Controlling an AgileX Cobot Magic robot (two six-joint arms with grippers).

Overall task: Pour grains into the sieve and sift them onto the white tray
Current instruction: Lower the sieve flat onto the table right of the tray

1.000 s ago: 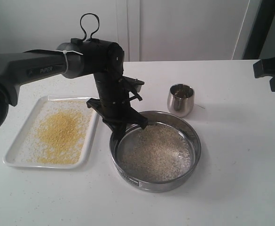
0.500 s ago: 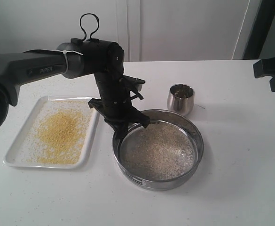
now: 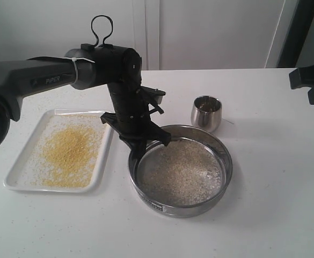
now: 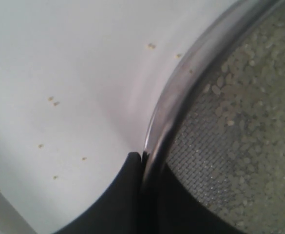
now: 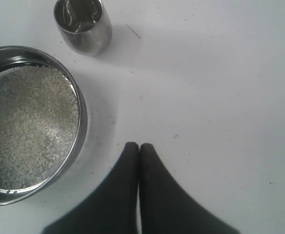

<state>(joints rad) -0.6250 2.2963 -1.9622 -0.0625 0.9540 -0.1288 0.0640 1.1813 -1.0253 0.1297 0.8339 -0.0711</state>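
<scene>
Sieve (image 3: 199, 207) had slid a bit right, away from white tray (image 3: 23, 167), w/ left gripper (image 3: 138, 148) pinching its rim. Coarse whitish grains (image 3: 178, 172) lay in sieve, fine yellow ones on tray. Steel cup (image 3: 206, 114) stood just behind sieve. Right gripper (image 5: 140, 151) hung apart, fingers pressed together.

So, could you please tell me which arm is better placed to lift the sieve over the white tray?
Left, probably: the left gripper is clamped on the sieve rim beside the white tray. The right gripper is shut, empty, over the table, off the sieve.
</scene>
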